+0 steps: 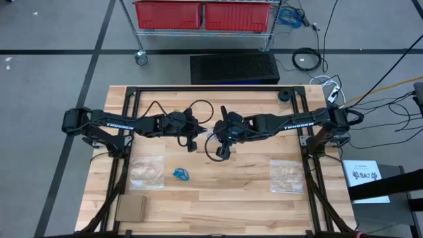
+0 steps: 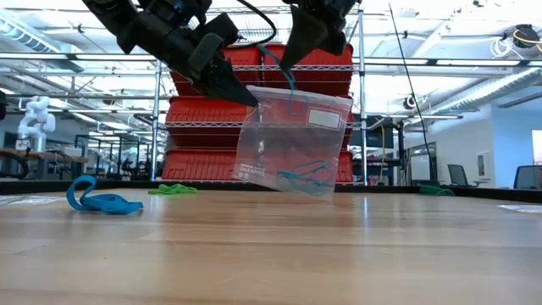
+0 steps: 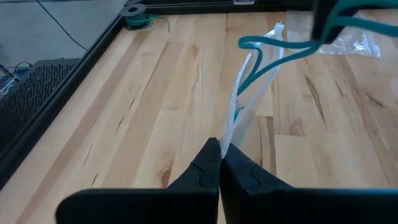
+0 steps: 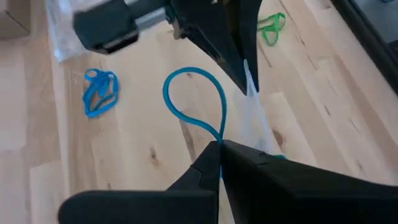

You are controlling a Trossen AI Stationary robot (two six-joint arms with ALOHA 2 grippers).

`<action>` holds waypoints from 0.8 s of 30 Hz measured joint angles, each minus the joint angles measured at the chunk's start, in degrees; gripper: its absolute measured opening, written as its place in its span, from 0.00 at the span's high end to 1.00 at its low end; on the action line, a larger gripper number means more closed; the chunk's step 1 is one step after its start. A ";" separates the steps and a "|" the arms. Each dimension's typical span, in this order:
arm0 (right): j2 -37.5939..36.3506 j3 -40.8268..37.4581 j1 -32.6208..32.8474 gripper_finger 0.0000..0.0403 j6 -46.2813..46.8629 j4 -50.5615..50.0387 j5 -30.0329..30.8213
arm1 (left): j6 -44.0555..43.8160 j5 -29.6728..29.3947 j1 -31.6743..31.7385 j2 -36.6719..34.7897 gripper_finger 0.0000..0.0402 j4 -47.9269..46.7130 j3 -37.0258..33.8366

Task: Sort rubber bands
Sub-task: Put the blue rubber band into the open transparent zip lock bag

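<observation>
**Clear bag held aloft between two claws**

Nearest the low camera: bare wooden surface, with a bright blue rubber band cluster lying on it, also seen from above near the front middle. Farther back, green rubber bands resting flat on the wood.

Above the middle of the surface, both arms meeting. Left claw clenched on one upper corner of a clear plastic bag, lifting it off the wood. Same pinch seen from the left wrist, the bag's edge rising out of the closed fingertips. Right claw clamped on a teal rubber band, its loop standing up from the tips, right over the bag's mouth. Bag hanging tilted, its lower edge just above the wood. More teal bands gathered at the bottom inside the bag.

Elsewhere from above: one flat clear bag on the left side, another on the right, a brown cardboard piece near the front left corner. Red bins on a wire rack beyond.
</observation>
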 joint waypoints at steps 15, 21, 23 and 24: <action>-0.85 0.09 -0.41 1.00 3.29 -1.02 -2.04 | -0.02 0.00 0.00 0.00 1.00 0.00 0.00; -0.85 0.09 -3.86 1.00 -1.43 -3.17 0.66 | -0.02 0.13 0.00 0.00 1.00 0.00 0.00; -0.85 0.09 -4.68 1.00 -2.90 -2.86 0.67 | 0.00 0.17 0.00 0.00 1.00 0.00 0.00; -0.85 0.09 -4.98 1.00 -3.46 -2.71 0.65 | 0.00 0.17 0.00 0.00 1.00 0.00 0.00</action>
